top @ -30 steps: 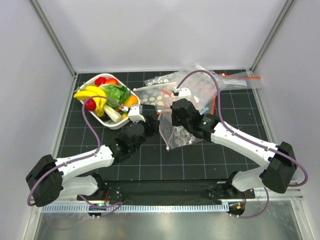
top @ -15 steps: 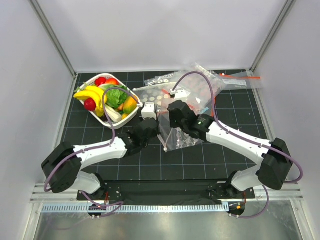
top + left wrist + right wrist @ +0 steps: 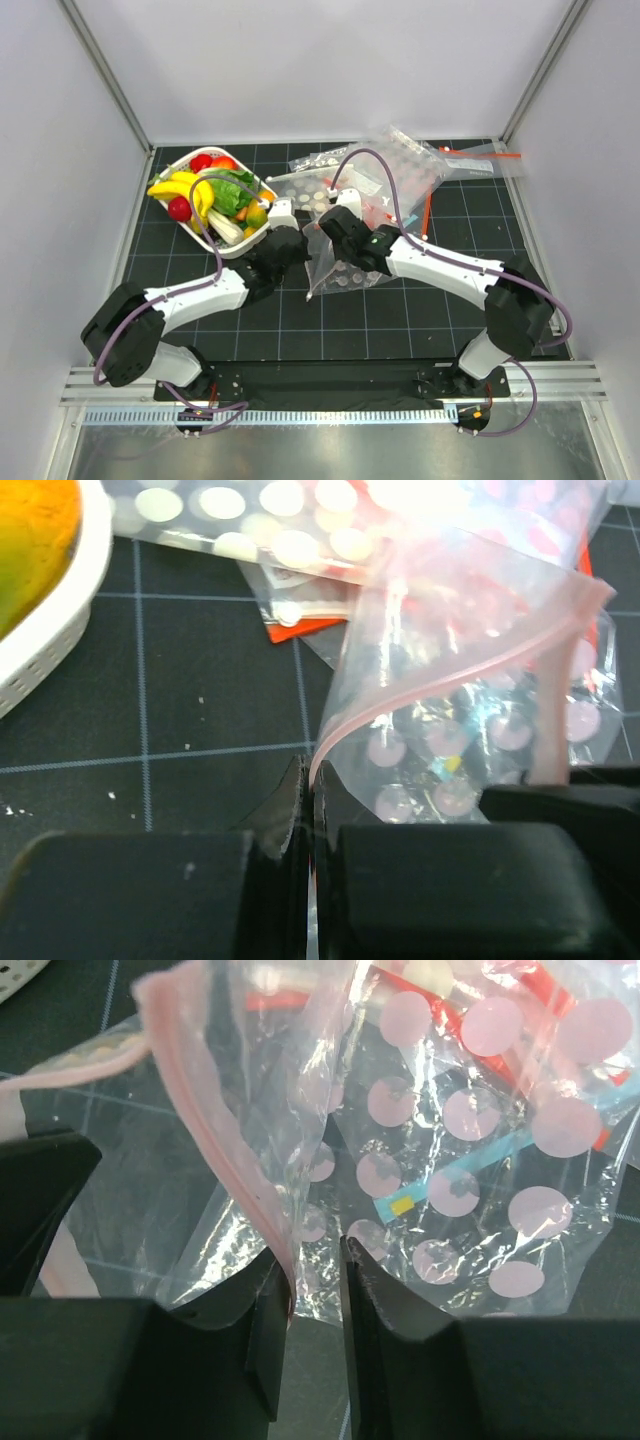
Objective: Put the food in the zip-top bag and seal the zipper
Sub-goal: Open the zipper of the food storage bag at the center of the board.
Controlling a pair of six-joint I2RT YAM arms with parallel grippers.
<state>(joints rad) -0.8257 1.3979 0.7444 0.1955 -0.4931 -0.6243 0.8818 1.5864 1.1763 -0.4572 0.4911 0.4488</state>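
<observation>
Left claw (image 3: 311, 815) clamped on zip-top bag (image 3: 470, 720) rim, right claw (image 3: 313, 1290) parted around it, food (image 3: 212, 195) at ten o'clock, nearest left arm.

White basket (image 3: 228, 249) on black mat (image 3: 400, 320); perhaps three spare bags (image 3: 405, 160).

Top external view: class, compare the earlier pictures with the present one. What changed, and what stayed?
The left claw reached in and shut on the mouth edge of the zip-top bag. The right claw moved down with the bag and began opening. The food, its white basket and the spare bags behind stayed put.
</observation>
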